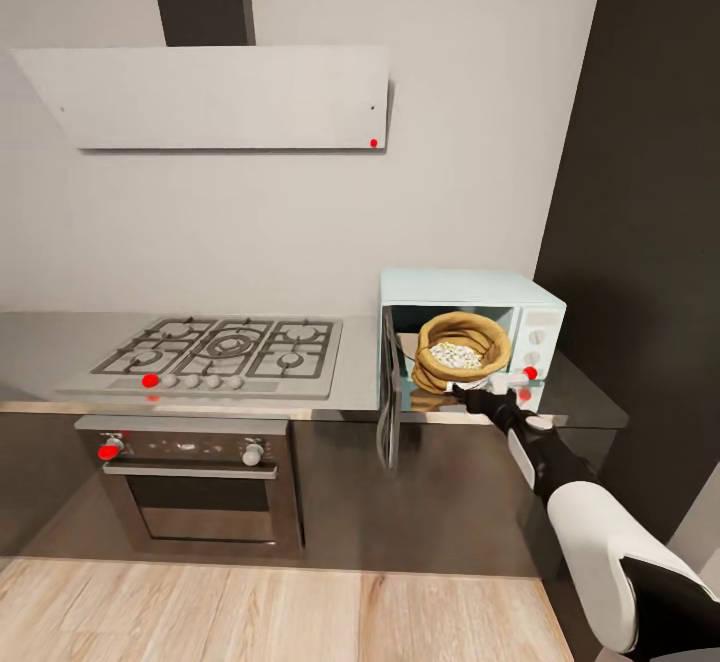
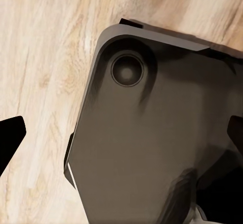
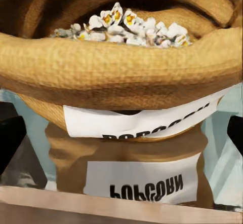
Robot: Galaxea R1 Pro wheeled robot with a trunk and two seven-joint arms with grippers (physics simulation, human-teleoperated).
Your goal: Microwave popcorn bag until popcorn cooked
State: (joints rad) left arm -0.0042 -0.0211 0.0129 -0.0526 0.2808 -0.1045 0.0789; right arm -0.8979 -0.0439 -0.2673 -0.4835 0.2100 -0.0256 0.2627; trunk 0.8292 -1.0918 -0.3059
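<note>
The mint-blue microwave (image 1: 470,287) stands at the right end of the grey countertop (image 1: 40,342) with its door (image 1: 388,392) swung open to the left. The tan popcorn bag (image 1: 440,327) sits in the opening, tipped toward me, with white popcorn (image 1: 457,353) heaped inside. My right gripper (image 1: 468,394) is at the bag's lower front. In the right wrist view the bag (image 3: 121,62), its popcorn (image 3: 126,26) and its label (image 3: 147,120) are very close, and dark fingertips (image 3: 10,143) stand wide apart at both edges, open. My left gripper (image 2: 124,138) hangs open over the floor.
A steel gas hob (image 1: 220,347) lies left of the microwave, with a built-in oven (image 1: 195,482) under it and a hood (image 1: 210,97) above. A tall dark cabinet (image 1: 640,192) walls the right side. The robot's dark base (image 2: 142,143) sits on the wood floor (image 1: 250,612).
</note>
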